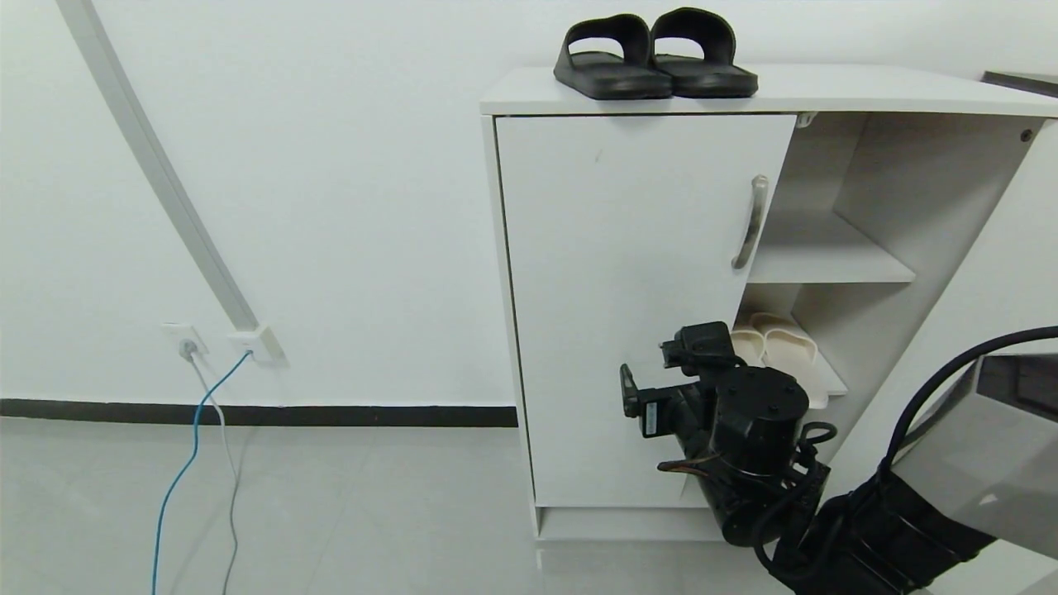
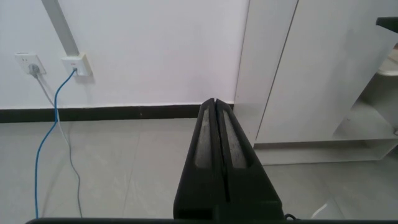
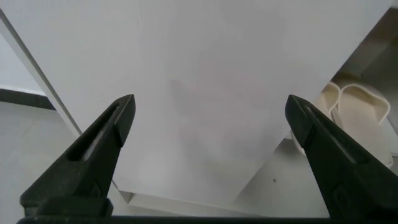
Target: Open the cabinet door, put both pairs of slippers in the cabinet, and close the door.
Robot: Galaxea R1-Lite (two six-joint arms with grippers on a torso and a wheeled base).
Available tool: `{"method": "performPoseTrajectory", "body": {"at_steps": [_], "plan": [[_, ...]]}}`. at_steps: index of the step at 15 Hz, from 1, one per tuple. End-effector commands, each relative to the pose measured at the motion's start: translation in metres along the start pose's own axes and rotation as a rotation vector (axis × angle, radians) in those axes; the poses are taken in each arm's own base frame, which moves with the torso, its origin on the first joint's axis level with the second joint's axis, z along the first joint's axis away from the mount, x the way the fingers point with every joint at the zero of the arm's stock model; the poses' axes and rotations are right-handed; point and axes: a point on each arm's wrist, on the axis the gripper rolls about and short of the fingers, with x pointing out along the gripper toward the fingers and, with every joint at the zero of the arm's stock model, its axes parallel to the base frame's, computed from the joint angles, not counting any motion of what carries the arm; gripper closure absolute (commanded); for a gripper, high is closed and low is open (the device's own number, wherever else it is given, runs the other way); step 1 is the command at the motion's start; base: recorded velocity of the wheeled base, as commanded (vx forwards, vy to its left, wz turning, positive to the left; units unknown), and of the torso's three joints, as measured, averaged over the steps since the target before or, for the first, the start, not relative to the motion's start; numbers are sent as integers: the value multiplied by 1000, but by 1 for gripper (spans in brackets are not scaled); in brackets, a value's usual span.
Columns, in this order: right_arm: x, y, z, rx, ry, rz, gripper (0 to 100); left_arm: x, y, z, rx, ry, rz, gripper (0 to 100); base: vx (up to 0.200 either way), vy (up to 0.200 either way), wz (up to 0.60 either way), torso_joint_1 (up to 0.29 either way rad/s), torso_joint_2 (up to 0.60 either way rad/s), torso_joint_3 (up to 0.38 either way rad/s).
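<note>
The white cabinet (image 1: 645, 314) has its left door shut, with a metal handle (image 1: 750, 221); its right door (image 1: 984, 281) stands swung open. A black pair of slippers (image 1: 657, 58) rests on the cabinet top. A cream pair of slippers (image 1: 781, 347) (image 3: 357, 115) lies on the lower shelf inside. My right gripper (image 1: 661, 368) (image 3: 208, 112) is open and empty, low in front of the shut left door, just left of the cream pair. My left gripper (image 2: 214, 104) is shut on nothing, above the floor left of the cabinet (image 2: 311, 68).
An upper shelf (image 1: 826, 260) inside the cabinet is bare. Wall sockets (image 1: 223, 340) with a blue and a grey cable (image 1: 194, 430) trailing over the tiled floor sit to the left. A slanted cable duct (image 1: 157, 165) runs up the wall.
</note>
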Motion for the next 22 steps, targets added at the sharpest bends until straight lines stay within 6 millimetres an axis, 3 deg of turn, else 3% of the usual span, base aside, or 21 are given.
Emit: {"method": "performPoseTrajectory", "body": {"at_steps": [1,10,22], "plan": [[0,0,-1,-4,2,-1,0,0,0,0,0,-2,0,100,0,0,0,56,-222,-310],[0,0,0,-9,1,-1,0,0,0,0,0,-2,0,100,0,0,0,80,-451,-354],[-1,-1,-1,-14,5,-1,0,0,0,0,0,-2,0,100,0,0,0,176,-491,-323]]}}
